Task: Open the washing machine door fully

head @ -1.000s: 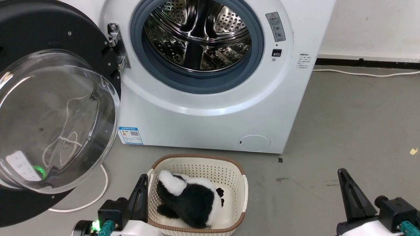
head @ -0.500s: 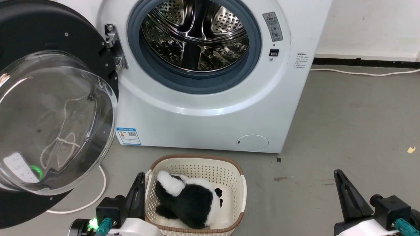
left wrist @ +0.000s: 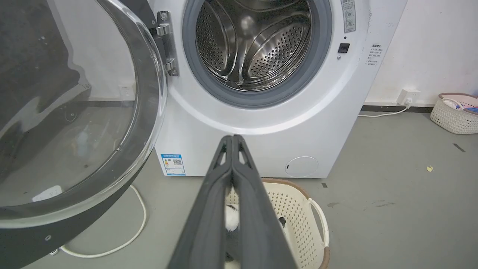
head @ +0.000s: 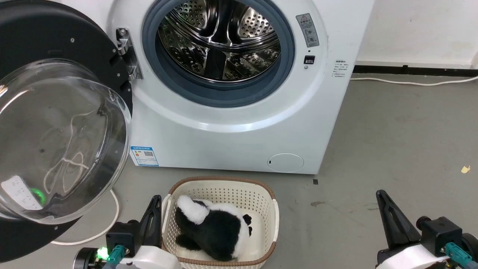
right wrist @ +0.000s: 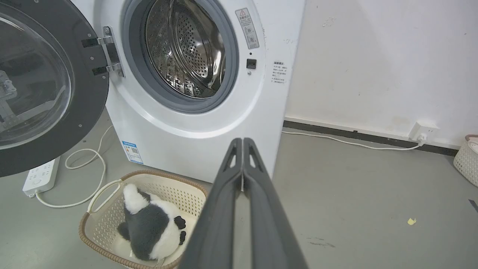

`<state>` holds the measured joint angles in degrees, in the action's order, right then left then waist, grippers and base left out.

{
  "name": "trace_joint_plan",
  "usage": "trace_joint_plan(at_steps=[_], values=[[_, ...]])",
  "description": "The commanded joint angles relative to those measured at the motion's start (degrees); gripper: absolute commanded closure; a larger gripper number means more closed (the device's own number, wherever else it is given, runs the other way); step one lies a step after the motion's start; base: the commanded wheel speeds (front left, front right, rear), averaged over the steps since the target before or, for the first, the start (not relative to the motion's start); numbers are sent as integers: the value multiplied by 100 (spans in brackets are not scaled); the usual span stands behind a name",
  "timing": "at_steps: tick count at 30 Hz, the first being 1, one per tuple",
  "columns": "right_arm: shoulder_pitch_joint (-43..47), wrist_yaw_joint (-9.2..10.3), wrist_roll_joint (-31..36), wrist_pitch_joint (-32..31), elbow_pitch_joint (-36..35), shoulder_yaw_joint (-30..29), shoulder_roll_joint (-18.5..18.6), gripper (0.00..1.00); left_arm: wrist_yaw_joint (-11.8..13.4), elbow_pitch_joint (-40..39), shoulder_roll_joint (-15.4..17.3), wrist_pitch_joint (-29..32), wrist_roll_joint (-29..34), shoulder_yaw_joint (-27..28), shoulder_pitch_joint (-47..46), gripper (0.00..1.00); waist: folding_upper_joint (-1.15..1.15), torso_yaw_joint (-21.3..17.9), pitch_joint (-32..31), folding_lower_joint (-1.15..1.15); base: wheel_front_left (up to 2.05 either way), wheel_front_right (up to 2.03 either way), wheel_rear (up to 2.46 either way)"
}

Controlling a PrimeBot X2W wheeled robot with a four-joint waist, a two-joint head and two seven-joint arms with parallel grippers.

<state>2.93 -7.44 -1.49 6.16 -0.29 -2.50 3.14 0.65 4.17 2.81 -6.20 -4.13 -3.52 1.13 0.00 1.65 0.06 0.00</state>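
The washing machine door (head: 56,123), a black disc with a bulging clear glass bowl, stands swung wide to the left on its hinge (head: 125,52); it also shows as the door (left wrist: 67,123) and the door (right wrist: 41,86) in the wrist views. The steel drum (head: 218,41) lies bare behind its grey seal. My left gripper (head: 155,200) is shut and empty, low by the basket's left rim, well apart from the door. My right gripper (head: 381,195) is shut and empty over the floor at the lower right. Both pairs of fingers (left wrist: 233,140) (right wrist: 242,142) press together.
A cream basket (head: 224,184) holding a black and white plush toy (head: 213,226) sits on the floor before the machine. A white cable (head: 108,220) loops under the door, beside a power strip (right wrist: 39,175). Another basket (left wrist: 453,112) stands by the right wall.
The whole head view has drifted slightly left and down, so the camera moved. The door, basket and both shut grippers keep their places relative to each other.
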Motion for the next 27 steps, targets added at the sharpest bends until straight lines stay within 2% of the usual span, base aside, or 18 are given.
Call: trace_joint_plan(at_steps=[1, 27], values=[[-67, -3, 26, -32, 15, 22, -16, 100, -26, -41, 5, 40, 55, 27, -59, 100, 0, -5, 0, 0, 0, 0, 0], [-186, -4, 90, -338, 22, 141, -21, 100, -46, -238, 6, 344, 243, 198, -88, 100, 0, -89, -3, 0, 0, 0, 0]])
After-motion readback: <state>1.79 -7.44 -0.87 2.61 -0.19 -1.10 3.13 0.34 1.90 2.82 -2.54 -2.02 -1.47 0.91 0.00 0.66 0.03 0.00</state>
